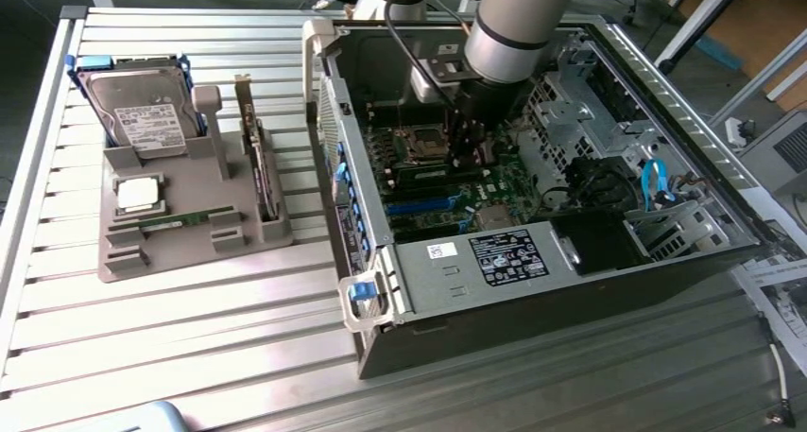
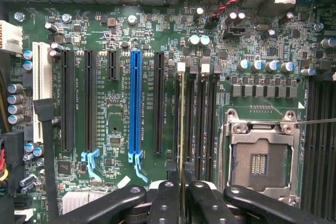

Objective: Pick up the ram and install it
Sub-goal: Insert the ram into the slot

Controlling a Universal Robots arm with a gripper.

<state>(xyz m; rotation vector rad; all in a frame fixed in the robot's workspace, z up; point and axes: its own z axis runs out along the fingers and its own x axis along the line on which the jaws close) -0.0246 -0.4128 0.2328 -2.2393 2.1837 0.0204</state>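
Gripping the ram point(image 2: 182, 129): my gripper point(image 2: 182, 188) is clenched on it, one finger point(image 2: 165, 200) on each flat side. In the wrist view the stick is edge-on, a thin pale line running out from between the fingers.

- Ram sits directly along a memory slot point(image 2: 188, 108), the one nearest the long black expansion slots. Its far end reaches the slot's white latch. I cannot tell whether its lower edge touches the slot or hangs just above it.
- Blue slot point(image 2: 135, 103) lies parallel, a few slots away on one side; the open socket point(image 2: 260, 163) lies on the other side, beyond the remaining memory slots.
- Exterior view: my arm point(image 1: 517, 25) comes down into the open case point(image 1: 366, 262), gripper point(image 1: 470, 153) low over the board point(image 1: 505, 181), just beside the socket.
- Case lies on its side on the slatted table point(image 1: 189, 337).
- Grey tray point(image 1: 189, 252) stands on the exterior view's left, well apart from the gripper. It carries a drive point(image 1: 145, 111) leaning upright, a processor point(image 1: 136, 194) flat, and a card point(image 1: 259, 167) on edge.
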